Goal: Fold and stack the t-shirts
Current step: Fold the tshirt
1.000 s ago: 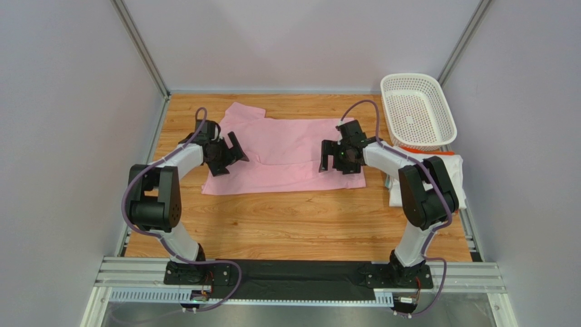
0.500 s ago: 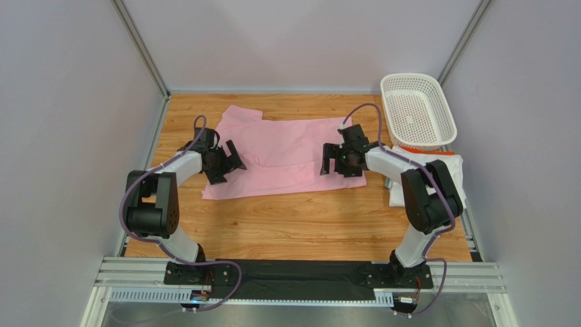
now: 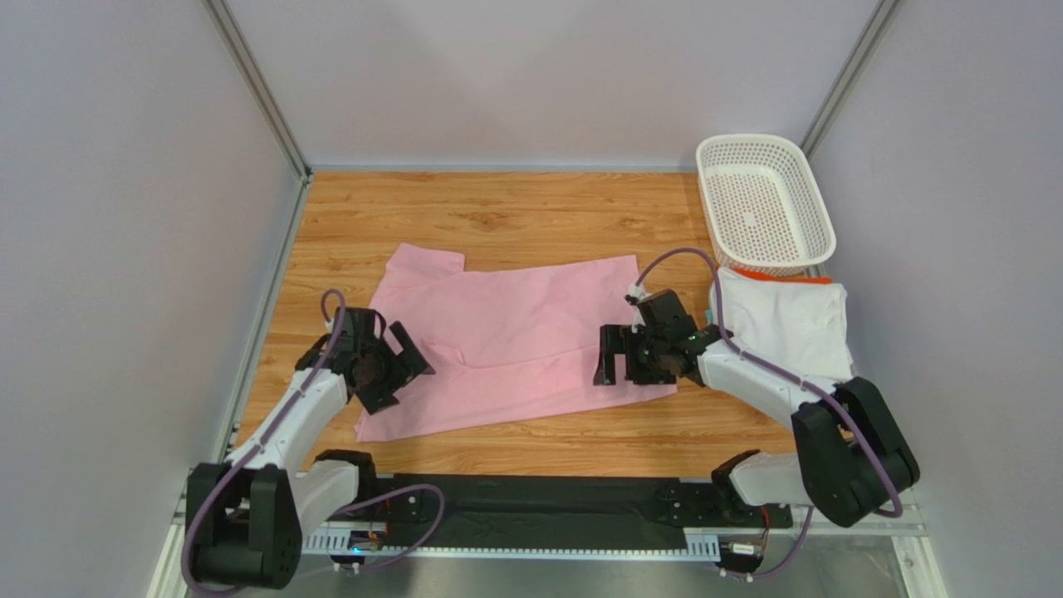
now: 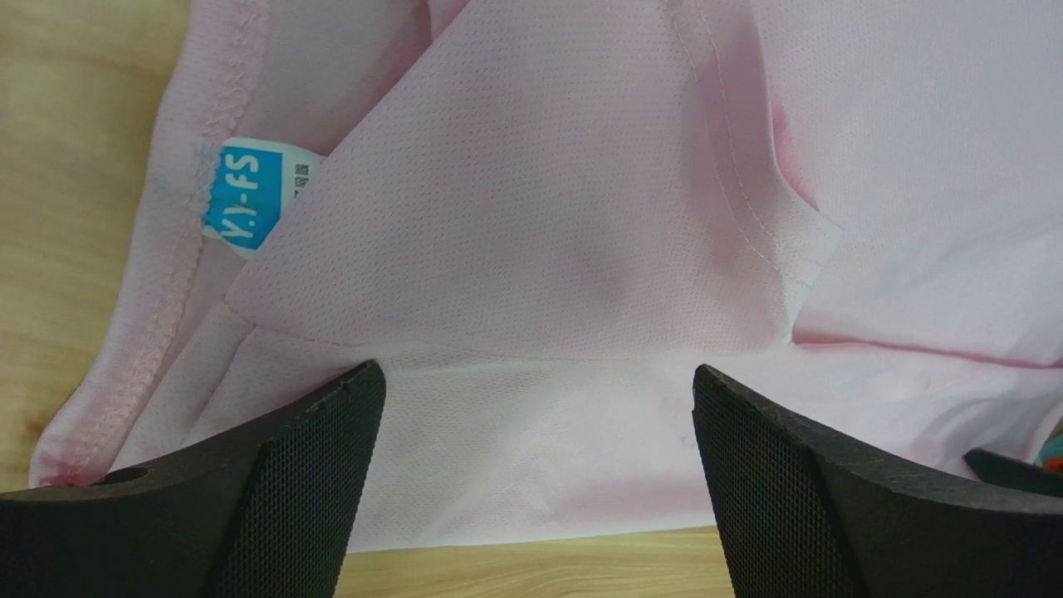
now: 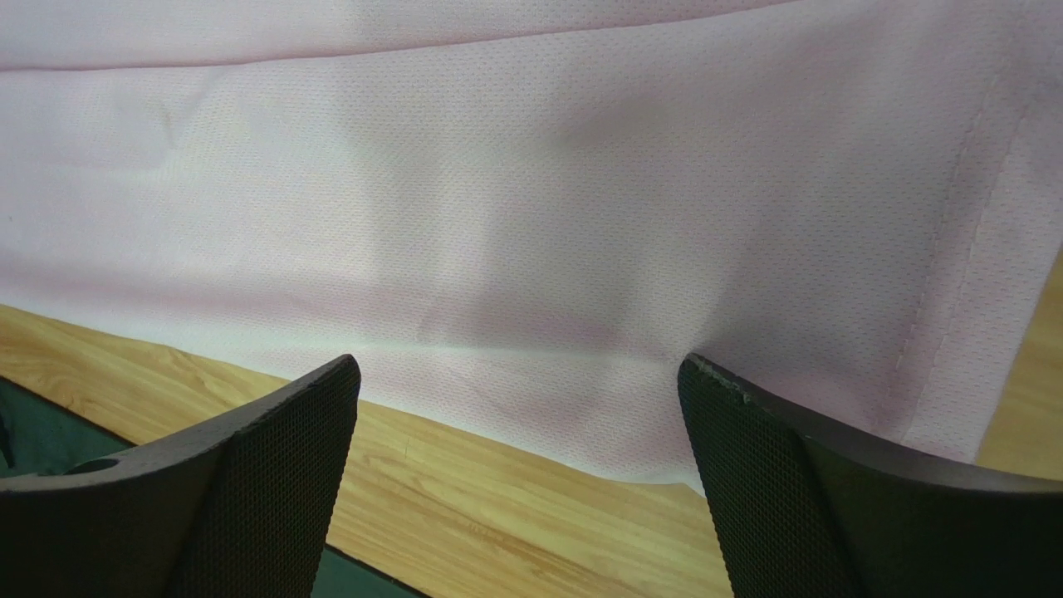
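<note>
Logged pink t-shirt (image 3: 524,327) partly folded on the wooden table (image 3: 549,218), near the front edge, with a blue neck label (image 4: 250,197) showing. Found left gripper (image 3: 399,371) over its left end, jaws wide apart and holding nothing. Found right gripper (image 3: 614,359) over its near right corner, likewise spread wide. Noted white t-shirt (image 3: 792,327) folded at the right, just beside the basket (image 3: 764,160).
</note>
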`<state>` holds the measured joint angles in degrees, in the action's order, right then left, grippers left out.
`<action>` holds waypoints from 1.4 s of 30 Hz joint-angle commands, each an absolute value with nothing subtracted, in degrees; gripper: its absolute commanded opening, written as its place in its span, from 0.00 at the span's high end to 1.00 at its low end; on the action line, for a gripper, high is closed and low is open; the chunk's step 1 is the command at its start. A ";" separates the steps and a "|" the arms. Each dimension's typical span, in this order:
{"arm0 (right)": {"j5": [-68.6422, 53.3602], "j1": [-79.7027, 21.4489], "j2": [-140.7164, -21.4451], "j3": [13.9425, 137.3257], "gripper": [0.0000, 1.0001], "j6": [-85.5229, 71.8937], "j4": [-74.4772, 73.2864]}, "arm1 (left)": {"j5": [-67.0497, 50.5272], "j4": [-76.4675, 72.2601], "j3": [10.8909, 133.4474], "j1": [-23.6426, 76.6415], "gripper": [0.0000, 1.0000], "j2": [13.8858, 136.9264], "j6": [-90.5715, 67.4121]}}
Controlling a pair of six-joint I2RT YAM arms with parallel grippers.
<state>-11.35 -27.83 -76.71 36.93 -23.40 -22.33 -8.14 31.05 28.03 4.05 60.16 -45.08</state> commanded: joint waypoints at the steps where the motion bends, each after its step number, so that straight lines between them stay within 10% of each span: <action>1: -10.55 -30.05 -72.61 33.06 0.00 -27.41 -23.99 | -4.31 38.23 25.14 3.87 0.00 52.50 -47.90; 15: -5.36 -38.58 -56.87 25.49 0.00 -39.20 -29.53 | -3.24 43.15 24.25 3.96 0.00 42.36 -51.69; 26: 13.34 -38.50 -47.82 43.66 0.00 -34.19 -41.48 | 2.17 45.19 43.83 3.87 0.00 42.80 -44.91; 42: 23.56 -35.42 -48.95 45.00 0.00 -30.24 -39.99 | -4.13 33.40 76.80 2.29 0.00 87.85 -25.49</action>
